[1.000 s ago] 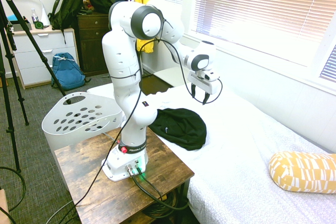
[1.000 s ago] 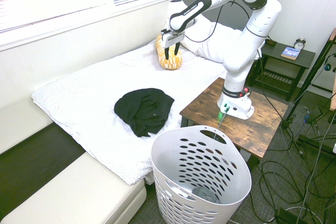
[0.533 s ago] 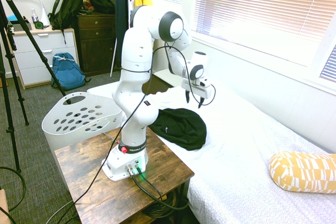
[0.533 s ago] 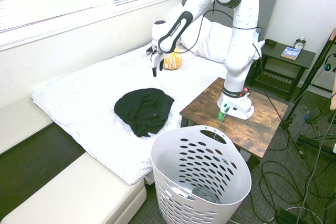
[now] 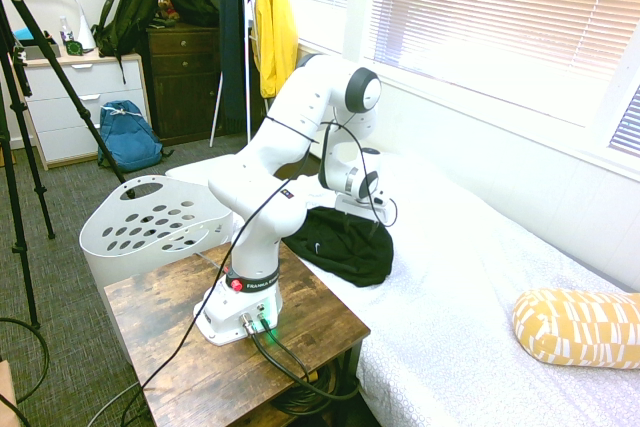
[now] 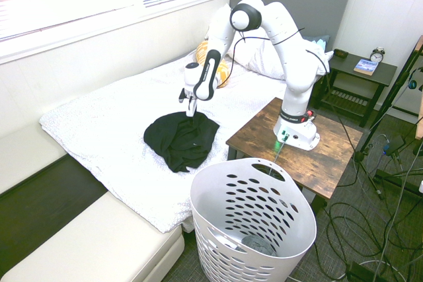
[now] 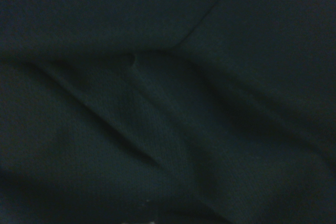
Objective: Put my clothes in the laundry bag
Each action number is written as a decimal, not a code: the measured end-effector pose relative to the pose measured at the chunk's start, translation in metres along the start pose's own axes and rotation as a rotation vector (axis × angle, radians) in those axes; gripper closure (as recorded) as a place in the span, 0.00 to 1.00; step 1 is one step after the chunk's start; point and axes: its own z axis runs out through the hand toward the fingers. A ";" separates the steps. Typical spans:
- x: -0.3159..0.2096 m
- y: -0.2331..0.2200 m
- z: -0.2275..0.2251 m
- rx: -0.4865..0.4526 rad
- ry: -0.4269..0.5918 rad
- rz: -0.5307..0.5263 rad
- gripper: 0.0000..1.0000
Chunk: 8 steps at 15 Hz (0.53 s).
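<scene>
Second exterior view: I had the gripper (image 6: 190, 109) spread wide, pointing down at the black shirt's (image 6: 180, 138) 12 o'clock edge on the bed (image 6: 99, 130).

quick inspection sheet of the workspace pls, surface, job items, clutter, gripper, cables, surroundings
surface: white bed cover, bare apart from the garment and pillows
job's things: black garment bunched on the bed near the side table; white laundry basket on the floor by the bed, upright
clutter: yellow patterned pillow on the bed
grippers: gripper open, pointing down at the garment's far edge, nothing held
cables: loose black cables on the floor
surroundings: window blinds, yellow jacket hanging, blue backpack by the dresser
</scene>
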 end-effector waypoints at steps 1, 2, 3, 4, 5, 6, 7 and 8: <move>0.000 0.002 0.017 -0.016 0.004 -0.034 0.00; -0.002 0.005 0.033 -0.030 0.008 -0.058 0.00; -0.004 0.008 0.050 -0.043 0.010 -0.079 0.00; -0.008 0.013 0.066 -0.056 0.009 -0.098 0.00; -0.011 0.020 0.083 -0.068 0.003 -0.110 0.00; -0.013 0.025 0.097 -0.073 -0.002 -0.114 0.00; -0.012 0.028 0.103 -0.069 0.001 -0.114 1.00; -0.011 0.028 0.103 -0.063 0.000 -0.113 1.00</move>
